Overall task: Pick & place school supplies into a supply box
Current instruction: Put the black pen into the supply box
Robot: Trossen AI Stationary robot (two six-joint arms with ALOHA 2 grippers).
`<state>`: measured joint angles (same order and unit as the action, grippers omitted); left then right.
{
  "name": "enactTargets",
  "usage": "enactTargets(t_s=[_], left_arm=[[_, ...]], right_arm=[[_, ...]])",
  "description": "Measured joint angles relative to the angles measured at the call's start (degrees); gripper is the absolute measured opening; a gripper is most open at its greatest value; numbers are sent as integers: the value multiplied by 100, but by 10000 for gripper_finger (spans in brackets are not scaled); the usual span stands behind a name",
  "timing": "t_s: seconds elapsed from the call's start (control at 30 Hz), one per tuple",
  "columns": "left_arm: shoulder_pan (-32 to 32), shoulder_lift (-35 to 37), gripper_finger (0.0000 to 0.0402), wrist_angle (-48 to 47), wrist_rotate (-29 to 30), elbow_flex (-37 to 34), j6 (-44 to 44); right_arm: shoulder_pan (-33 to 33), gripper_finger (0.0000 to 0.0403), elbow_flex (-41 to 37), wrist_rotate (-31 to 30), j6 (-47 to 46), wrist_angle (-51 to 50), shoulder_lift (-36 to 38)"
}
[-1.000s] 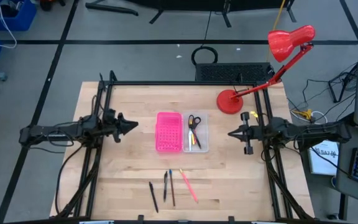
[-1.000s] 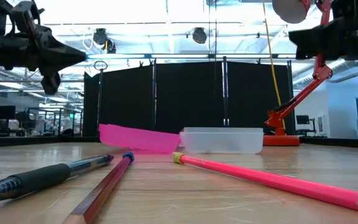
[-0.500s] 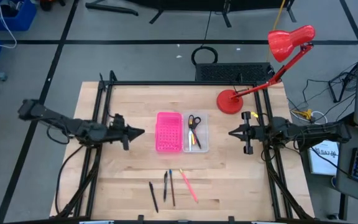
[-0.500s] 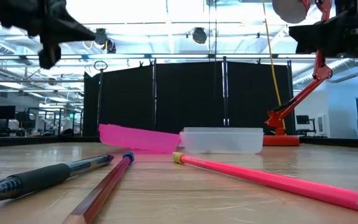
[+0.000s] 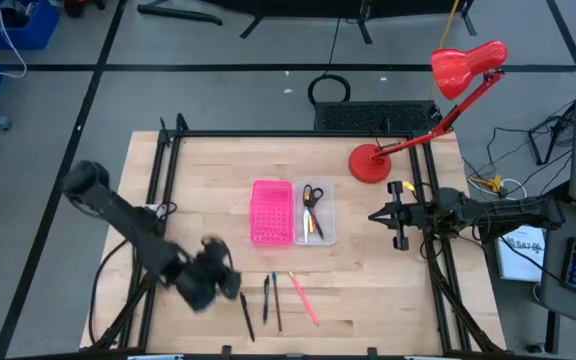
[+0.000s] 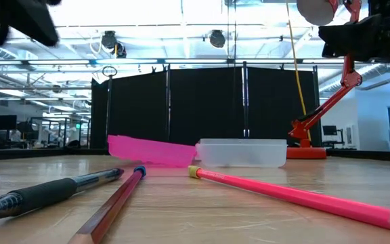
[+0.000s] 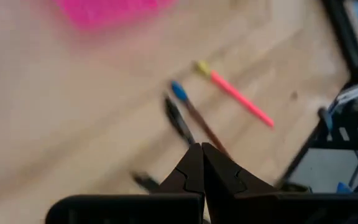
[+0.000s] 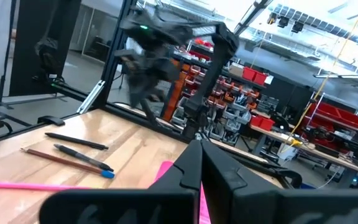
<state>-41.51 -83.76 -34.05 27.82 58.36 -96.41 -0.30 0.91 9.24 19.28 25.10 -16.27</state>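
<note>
Pens and pencils lie in a loose row on the pale wooden surface (image 5: 388, 270) in the lower centre of the high view: a short black pen (image 5: 247, 316) farthest left, a dark pen (image 5: 266, 299) beside it, a brown pencil with a blue end (image 5: 276, 301), and a pink pencil with a yellow end (image 5: 303, 298) slanting on the right. Above them, in the middle of the frame, sits the clear translucent plastic supply box (image 5: 315, 213), holding small silver scissors with black handles (image 5: 312, 196) and a few thin coloured sticks, one yellow (image 5: 306, 224). A bright pink perforated panel (image 5: 271, 211) lies touching the box's left side.

Left gripper (image 5: 230, 283), blurred, hangs at lower left of the high view, just left of the short black pen; in its wrist view its dark fingers (image 7: 191, 169) are pressed together, empty, above the pens. Right gripper (image 5: 374, 215) waits at the right of the frame, level with the box and well apart from it, its fingers (image 8: 190, 163) pressed together. A red desk lamp (image 5: 448, 80) stands at upper right.
</note>
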Motion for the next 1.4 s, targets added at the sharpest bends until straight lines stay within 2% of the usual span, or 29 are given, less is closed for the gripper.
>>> enactTargets(t_s=[0.17, 0.33, 0.47, 0.6, 0.73, 1.0, 1.13, 1.3, 1.4], left_arm=[[-480, -1408, 2, -1183, -385, 1698, -1433], [-672, -2703, 1, -2617, -1141, 3716, -2856], [-665, -3725, 1, -3486, -763, 5031, -3595], [-524, -4566, 6, -3615, -1044, 5781, -3964], [-295, -4967, 3, -3281, -1553, 6067, -3476], [-38, -4916, 26, -3343, -1519, 6071, -3253], [38, -4918, 51, -3340, -1953, 6039, -3173], [73, -4925, 95, -3402, -2071, 6025, -2951], [72, -4925, 122, -3649, -2457, 6025, -2983]], right_arm=[[0, 0, -2, 2, 111, 139, 0], [0, 0, -2, 63, -36, 155, 0], [0, 0, -2, 430, -37, 378, 0], [2, 0, -2, 456, -270, 522, 0], [2, 0, -3, 453, -579, 718, -2], [2, 0, -4, 448, -677, 855, -2], [2, 0, -4, 445, -664, 855, -2], [2, 0, -4, 443, -662, 853, -2], [2, 0, -4, 443, -664, 828, -2]])
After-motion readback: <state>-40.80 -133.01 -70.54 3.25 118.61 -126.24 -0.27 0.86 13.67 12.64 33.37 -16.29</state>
